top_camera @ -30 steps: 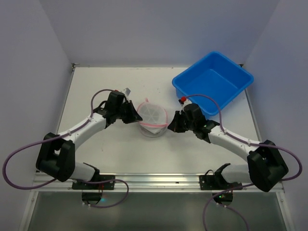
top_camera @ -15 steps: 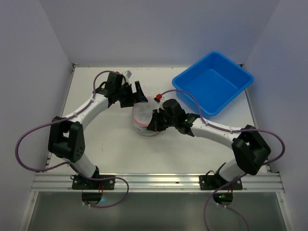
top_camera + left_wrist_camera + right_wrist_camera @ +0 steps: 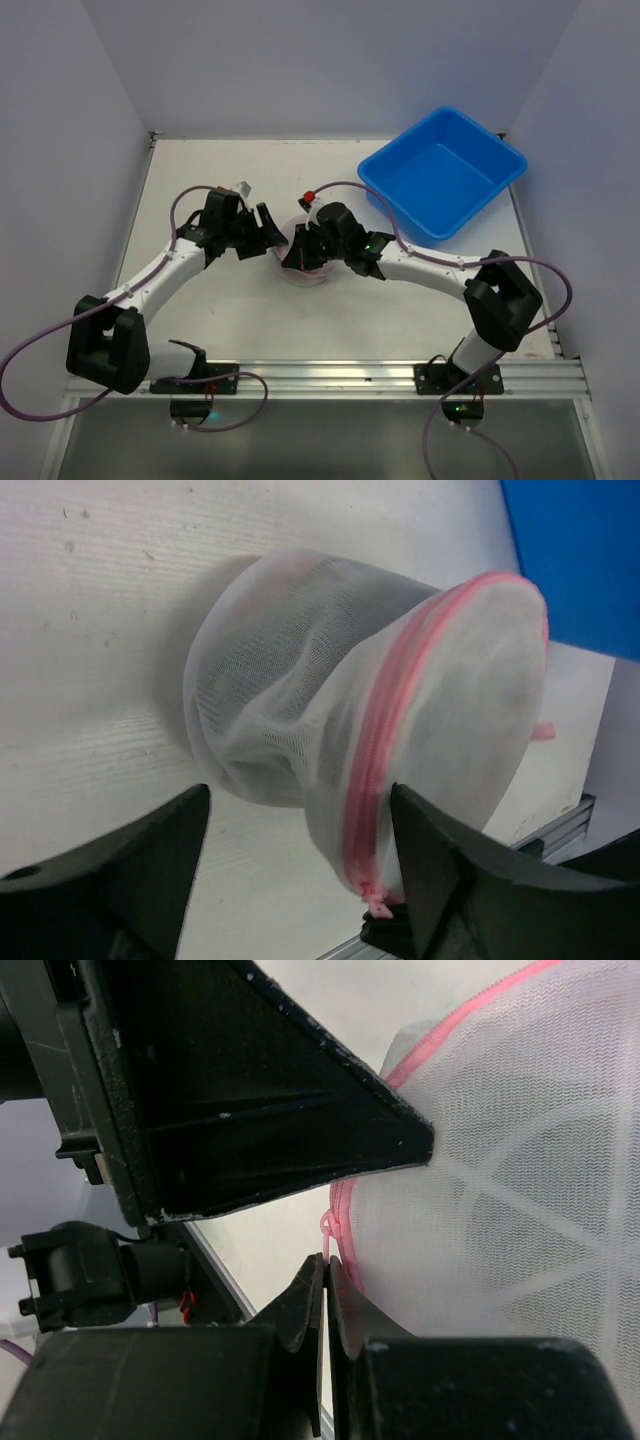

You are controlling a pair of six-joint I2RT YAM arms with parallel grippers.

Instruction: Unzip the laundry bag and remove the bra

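Note:
The laundry bag [image 3: 310, 268], a white mesh drum with a pink zipper [image 3: 375, 750], stands on its base mid-table between both grippers. My left gripper [image 3: 272, 238] is open, and the bag's rim [image 3: 300, 790] sits between its black fingers [image 3: 130, 870]; the right-hand finger is close against the lid side. My right gripper [image 3: 328, 1258] is shut on the pink zipper pull [image 3: 326, 1228] at the bag's edge [image 3: 520, 1160]. One left-gripper finger [image 3: 250, 1090] fills the top of the right wrist view. The bra is hidden; only grey folds show through the mesh.
A blue plastic bin [image 3: 440, 175] stands at the back right, and it also shows in the left wrist view [image 3: 580, 560]. A metal rail [image 3: 320, 375] runs along the near edge. Both arms' cables loop beside them.
My left gripper opened, swung toward the back, then came back to the bag's left side. My right gripper stayed shut and shifted left along the bag's rim.

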